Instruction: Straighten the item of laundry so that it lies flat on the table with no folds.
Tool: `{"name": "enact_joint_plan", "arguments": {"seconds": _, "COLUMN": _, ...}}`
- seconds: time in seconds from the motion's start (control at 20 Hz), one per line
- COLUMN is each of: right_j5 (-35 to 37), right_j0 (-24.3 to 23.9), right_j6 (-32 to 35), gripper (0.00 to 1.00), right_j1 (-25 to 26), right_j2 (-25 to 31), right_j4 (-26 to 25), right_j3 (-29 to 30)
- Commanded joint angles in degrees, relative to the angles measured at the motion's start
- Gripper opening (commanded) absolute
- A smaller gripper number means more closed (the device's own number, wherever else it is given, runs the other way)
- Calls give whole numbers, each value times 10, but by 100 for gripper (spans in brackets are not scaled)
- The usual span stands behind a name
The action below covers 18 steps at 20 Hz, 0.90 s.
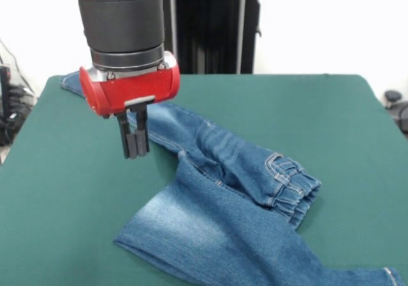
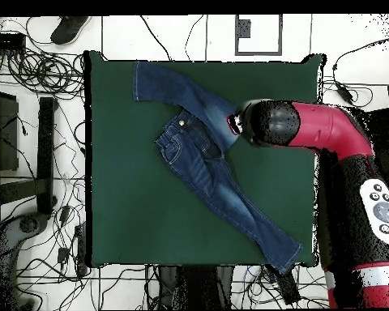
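A small pair of blue denim jeans (image 1: 236, 197) lies across the dark green felt-like table (image 1: 331, 120), bent at the crotch into a crooked V, with its gathered elastic waistband (image 1: 294, 187) bunched into soft ridges and pale faded patches on the broad near leg. In the overhead view the jeans (image 2: 204, 166) run slantwise from one table corner toward the corner diagonally opposite, one leg doubled over the seat. The red-and-black gripper (image 1: 135, 151) hangs well above the faded part of the near leg, its two black fingers pressed together and pinching nothing.
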Motion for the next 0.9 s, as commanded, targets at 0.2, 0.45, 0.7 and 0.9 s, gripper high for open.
{"name": "enact_joint_plan", "arguments": {"seconds": 0.2, "right_j5": 52, "right_j0": 43, "right_j6": -130, "gripper": 0, "right_j1": 39, "right_j2": 72, "right_j4": -31, "right_j3": -51}}
{"name": "enact_joint_plan", "arguments": {"seconds": 0.45, "right_j5": 48, "right_j0": 44, "right_j6": -149, "gripper": 0, "right_j1": 44, "right_j2": 90, "right_j4": -34, "right_j3": -55}}
{"name": "enact_joint_plan", "arguments": {"seconds": 0.7, "right_j5": 49, "right_j0": 49, "right_j6": -158, "gripper": 0, "right_j1": 53, "right_j2": 108, "right_j4": -32, "right_j3": -61}}
{"name": "enact_joint_plan", "arguments": {"seconds": 0.9, "right_j5": 35, "right_j0": 68, "right_j6": -137, "gripper": 0, "right_j1": 73, "right_j2": 106, "right_j4": -43, "right_j3": -91}}
